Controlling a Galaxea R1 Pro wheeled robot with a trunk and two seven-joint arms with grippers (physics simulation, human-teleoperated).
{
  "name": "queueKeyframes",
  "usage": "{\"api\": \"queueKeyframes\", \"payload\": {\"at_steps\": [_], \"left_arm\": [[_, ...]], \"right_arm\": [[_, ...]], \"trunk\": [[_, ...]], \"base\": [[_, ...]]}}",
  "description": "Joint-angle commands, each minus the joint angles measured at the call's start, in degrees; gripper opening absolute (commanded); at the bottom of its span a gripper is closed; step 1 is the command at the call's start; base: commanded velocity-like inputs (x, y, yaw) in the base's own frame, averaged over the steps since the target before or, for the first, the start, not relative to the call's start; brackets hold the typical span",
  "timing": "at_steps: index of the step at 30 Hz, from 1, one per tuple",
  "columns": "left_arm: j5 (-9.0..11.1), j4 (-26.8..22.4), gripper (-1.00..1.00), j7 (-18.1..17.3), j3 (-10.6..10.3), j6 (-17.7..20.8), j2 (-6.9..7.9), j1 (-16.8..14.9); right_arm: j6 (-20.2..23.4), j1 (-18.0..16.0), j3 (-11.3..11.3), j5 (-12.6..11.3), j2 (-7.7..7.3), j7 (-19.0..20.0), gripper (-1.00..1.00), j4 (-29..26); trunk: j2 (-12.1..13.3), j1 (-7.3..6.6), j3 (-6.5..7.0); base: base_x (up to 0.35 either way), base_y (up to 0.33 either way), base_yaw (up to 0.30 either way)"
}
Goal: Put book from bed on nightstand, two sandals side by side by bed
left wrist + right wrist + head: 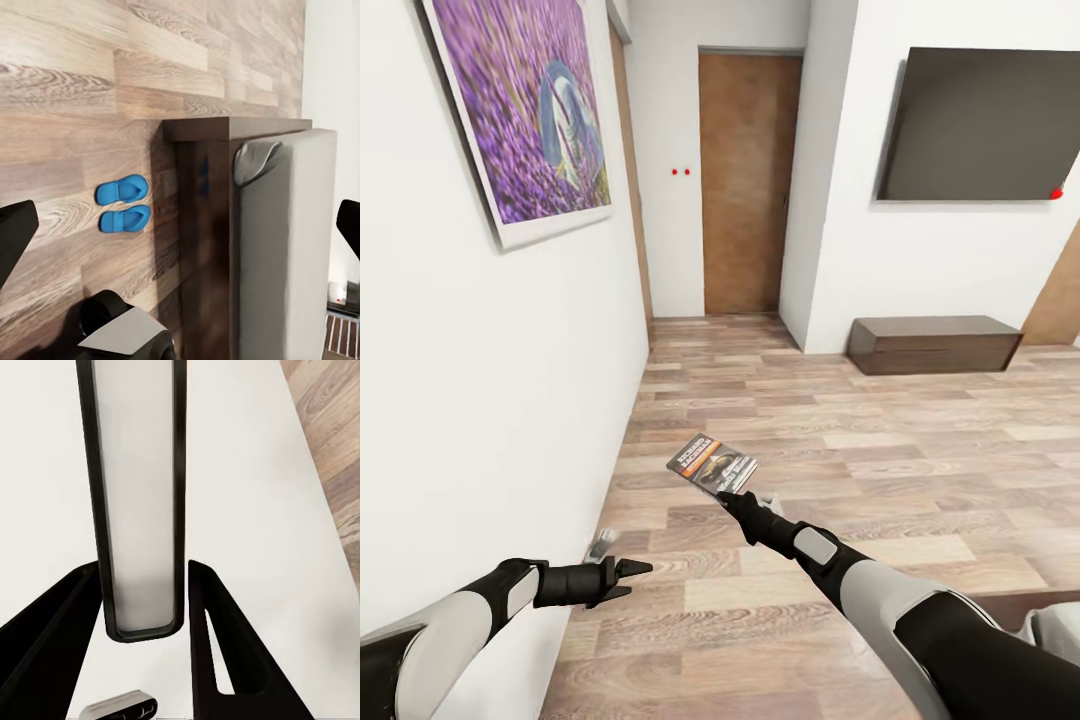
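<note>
My right gripper point(732, 497) is shut on the book point(712, 465), a small paperback with an orange band, held flat above the wooden floor. In the right wrist view the book point(139, 510) shows edge-on between the two dark fingers point(217, 645). My left gripper point(635, 575) hangs low beside the white wall, open with nothing in it. In the left wrist view the two blue sandals point(121, 190) point(124, 220) lie side by side on the floor, close to the dark frame of the bed point(206, 225) with its off-white mattress. The nightstand is out of view.
A white wall point(490, 400) with a purple picture point(525, 100) runs close on the left. Ahead are a wooden door point(748, 180), a wall-mounted TV point(975, 125) and a long low bench point(933, 343). Open plank floor point(880, 450) lies between.
</note>
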Motion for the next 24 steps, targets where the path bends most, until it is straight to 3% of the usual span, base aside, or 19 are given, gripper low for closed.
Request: {"api": "queueKeyframes", "payload": {"at_steps": [1, 24], "left_arm": [[-0.4, 0.0, 1.00, -0.2, 0.4, 0.5, 0.01, 0.0], [-0.4, 0.0, 1.00, -0.2, 0.4, 0.5, 0.01, 0.0]], "right_arm": [[0.3, -0.1, 0.4, -0.6, 0.00, 0.1, -1.00, 0.1], [0.3, -0.1, 0.3, -0.6, 0.00, 0.1, -1.00, 0.1]], "trunk": [[0.0, -0.01, -0.08], [0.0, -0.01, -0.19]], "base": [[0.002, 0.000, 0.188], [0.011, 0.000, 0.030]]}}
